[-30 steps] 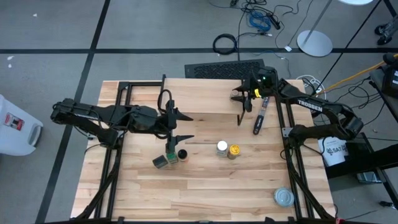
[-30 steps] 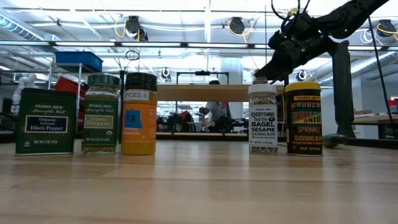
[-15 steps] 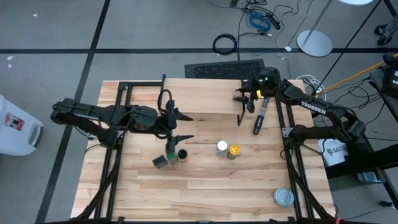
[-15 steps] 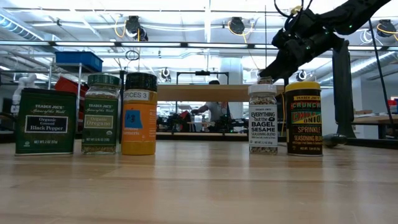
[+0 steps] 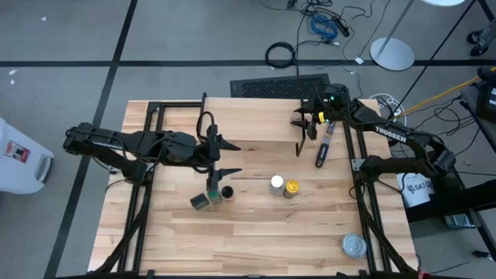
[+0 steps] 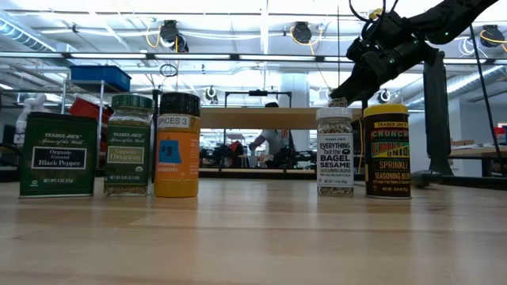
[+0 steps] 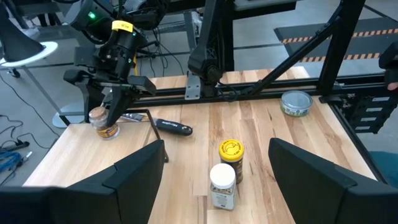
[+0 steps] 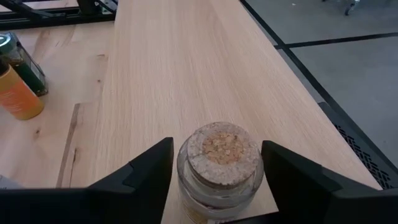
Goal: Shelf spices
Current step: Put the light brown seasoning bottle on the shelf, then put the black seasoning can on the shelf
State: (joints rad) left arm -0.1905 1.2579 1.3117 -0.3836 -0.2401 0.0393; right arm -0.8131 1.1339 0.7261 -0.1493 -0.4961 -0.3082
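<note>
The shelf (image 5: 256,120) stands at the table's far middle. A small clear jar with a cork lid (image 8: 217,163) stands on the plank's right end. My right gripper (image 5: 304,122) hangs over it, open, with a finger on either side of the lid. On the table stand a dark tin (image 6: 57,154), a green-lidded jar (image 6: 129,145), an orange jar (image 6: 177,145), a white-lidded jar (image 6: 334,150) and a yellow-lidded jar (image 6: 386,150). My left gripper (image 5: 227,159) waits open, just beyond the left three.
A long dark-handled tool (image 5: 324,146) lies right of the shelf. A flat silver tin (image 5: 353,246) sits near the table's near right corner. Most of the plank (image 8: 180,56) left of the cork jar is bare. Black frame rails (image 5: 364,194) run along both table sides.
My right gripper has moved a little up and toward the table's right edge above the cork-lidded jar. The jar has stayed on the shelf.
</note>
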